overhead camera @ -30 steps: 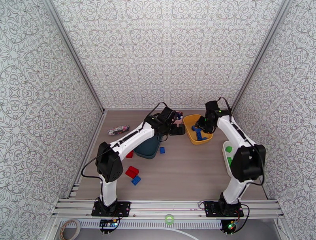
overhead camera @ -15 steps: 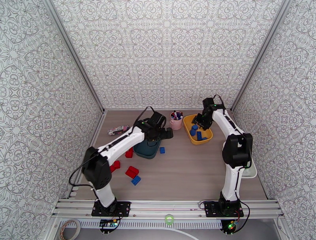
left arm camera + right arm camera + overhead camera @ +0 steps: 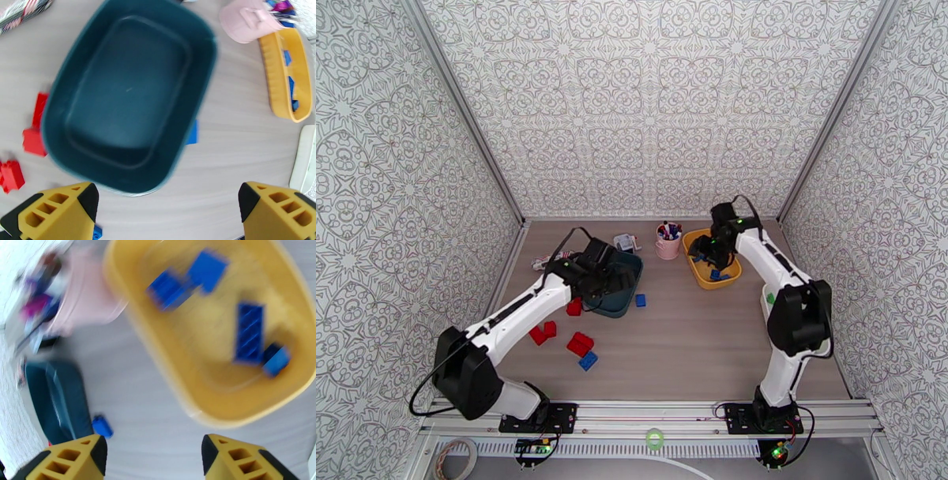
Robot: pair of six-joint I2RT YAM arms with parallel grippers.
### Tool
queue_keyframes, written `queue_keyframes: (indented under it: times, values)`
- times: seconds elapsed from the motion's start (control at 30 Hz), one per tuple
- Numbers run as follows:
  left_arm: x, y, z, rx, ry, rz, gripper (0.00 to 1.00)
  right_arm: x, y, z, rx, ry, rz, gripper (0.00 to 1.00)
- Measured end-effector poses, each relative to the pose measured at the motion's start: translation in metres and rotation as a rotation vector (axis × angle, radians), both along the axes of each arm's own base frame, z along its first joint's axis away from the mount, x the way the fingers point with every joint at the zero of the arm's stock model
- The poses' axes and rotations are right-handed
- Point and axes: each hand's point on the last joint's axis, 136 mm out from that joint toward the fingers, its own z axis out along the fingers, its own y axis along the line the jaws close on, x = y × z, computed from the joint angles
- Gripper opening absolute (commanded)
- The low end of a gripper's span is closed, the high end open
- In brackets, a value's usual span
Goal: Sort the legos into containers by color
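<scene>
The dark teal tray (image 3: 130, 94) lies empty right under my left gripper (image 3: 166, 213), which is open with nothing between its yellow fingers (image 3: 59, 213). From above, that gripper (image 3: 618, 278) hovers over the teal tray (image 3: 628, 304). Red legos (image 3: 580, 343) lie left of and in front of the tray, and single blue legos (image 3: 641, 300) (image 3: 588, 361) rest on the table. My right gripper (image 3: 154, 461) is open and empty over the near-left rim of the yellow tray (image 3: 205, 413), which holds several blue legos (image 3: 249, 332). A green lego (image 3: 770, 298) lies in the white tray (image 3: 306, 158).
A pink cup of pens (image 3: 669, 241) stands between the teal and yellow trays. The striped packet (image 3: 553, 258) lies at the back left. A small white object (image 3: 626, 241) sits behind the teal tray. My right arm (image 3: 798, 316) covers most of the white tray.
My left gripper has drawn back leftward from beside the pink cup to above the teal tray. My right gripper has shifted left across the yellow tray towards its near-left rim.
</scene>
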Motion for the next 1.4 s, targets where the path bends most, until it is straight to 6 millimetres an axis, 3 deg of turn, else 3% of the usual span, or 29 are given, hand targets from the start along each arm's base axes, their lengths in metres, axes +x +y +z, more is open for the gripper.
queue_keyframes:
  times: [0.27,0.47,0.6,0.7,0.97,1.23,1.4]
  values:
    - [-0.024,0.044,0.002,-0.02,-0.011,0.098,0.99,-0.05,0.092,-0.026,-0.023,0.036,0.186,0.71]
    - [-0.04,0.062,0.002,-0.028,-0.021,0.131,0.99,-0.066,0.13,-0.074,-0.101,0.111,0.27,0.61]
    - [-0.049,0.07,-0.002,-0.026,-0.013,0.143,0.99,-0.067,0.149,-0.098,-0.127,0.146,0.302,0.6]
    - [-0.053,0.074,-0.001,-0.028,-0.01,0.151,0.99,-0.067,0.158,-0.108,-0.135,0.157,0.314,0.61]
    - [-0.056,0.086,0.004,-0.038,-0.014,0.181,0.99,-0.055,0.172,-0.108,-0.124,0.145,0.31,0.59]
    - [-0.055,0.099,0.005,-0.046,-0.011,0.206,0.99,-0.056,0.171,-0.125,-0.144,0.181,0.304,0.58]
    - [-0.056,0.097,0.006,-0.055,-0.007,0.198,0.99,-0.059,0.168,-0.13,-0.158,0.203,0.296,0.5]
